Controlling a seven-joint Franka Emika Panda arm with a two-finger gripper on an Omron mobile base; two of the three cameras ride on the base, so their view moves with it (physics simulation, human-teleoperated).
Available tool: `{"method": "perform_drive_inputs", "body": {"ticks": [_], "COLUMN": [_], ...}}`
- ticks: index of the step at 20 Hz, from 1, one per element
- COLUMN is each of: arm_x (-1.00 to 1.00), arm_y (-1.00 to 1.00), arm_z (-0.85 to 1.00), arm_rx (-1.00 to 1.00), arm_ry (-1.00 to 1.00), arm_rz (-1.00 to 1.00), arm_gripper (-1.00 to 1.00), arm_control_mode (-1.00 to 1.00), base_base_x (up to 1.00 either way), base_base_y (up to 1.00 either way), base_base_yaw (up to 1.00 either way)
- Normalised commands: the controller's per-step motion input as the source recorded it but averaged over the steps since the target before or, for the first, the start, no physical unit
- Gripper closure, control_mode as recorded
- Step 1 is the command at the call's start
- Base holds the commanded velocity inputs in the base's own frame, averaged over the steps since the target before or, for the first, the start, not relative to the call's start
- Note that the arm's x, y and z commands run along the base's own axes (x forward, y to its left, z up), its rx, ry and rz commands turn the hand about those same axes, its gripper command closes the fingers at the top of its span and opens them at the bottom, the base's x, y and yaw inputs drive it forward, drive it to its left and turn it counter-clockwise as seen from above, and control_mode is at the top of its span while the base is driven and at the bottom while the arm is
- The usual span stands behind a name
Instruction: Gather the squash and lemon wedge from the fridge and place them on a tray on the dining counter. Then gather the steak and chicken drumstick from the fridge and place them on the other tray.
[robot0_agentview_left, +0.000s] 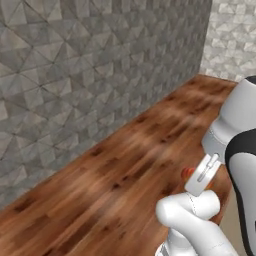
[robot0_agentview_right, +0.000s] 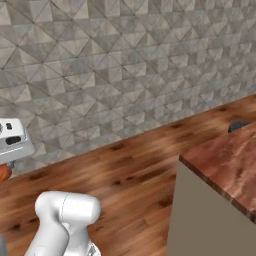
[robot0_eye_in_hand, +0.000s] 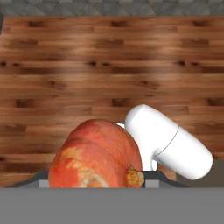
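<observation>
Above the wooden floor (robot0_agentview_left: 100, 185), at about four o'clock in your left base view, the arm rises bent, its white elbow low and the hand turned downward beside it. Your gripper (robot0_agentview_left: 192, 176) sits at the end of that hand, with a scrap of orange-red peeking out beside it.

Your hand view tells you what that scrap is: a ribbed orange-red squash (robot0_eye_in_hand: 97, 155) sits at six o'clock, right between the jaws, so close that it hides the fingertips. The jaws stand partly apart and appear closed on the squash, which hangs over the floor boards.

Your right base view adds what the others lack: the dining counter (robot0_agentview_right: 227, 167) with its reddish-brown top and beige base at four o'clock, well apart from the hand. The grey end of the hand shows at nine o'clock there, with a sliver of squash under it at the frame edge. A grey patterned wall (robot0_agentview_right: 130, 65) runs behind the floor.
</observation>
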Motion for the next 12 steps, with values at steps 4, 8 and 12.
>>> {"method": "perform_drive_inputs", "body": {"ticks": [4, 8, 12], "arm_x": [0.0, 0.0, 0.0], "arm_y": [0.0, 0.0, 0.0], "arm_z": [0.0, 0.0, 0.0], "arm_rx": [0.0, 0.0, 0.0], "arm_ry": [0.0, 0.0, 0.0], "arm_rz": [0.0, 0.0, 0.0], "arm_gripper": [1.0, 1.0, 1.0], "arm_control_mode": [1.0, 1.0, 1.0], "base_base_x": [0.47, 0.51, 0.59], "base_base_y": [0.39, 0.36, 0.45], "base_base_yaw": [-0.37, -0.36, -0.37]}}
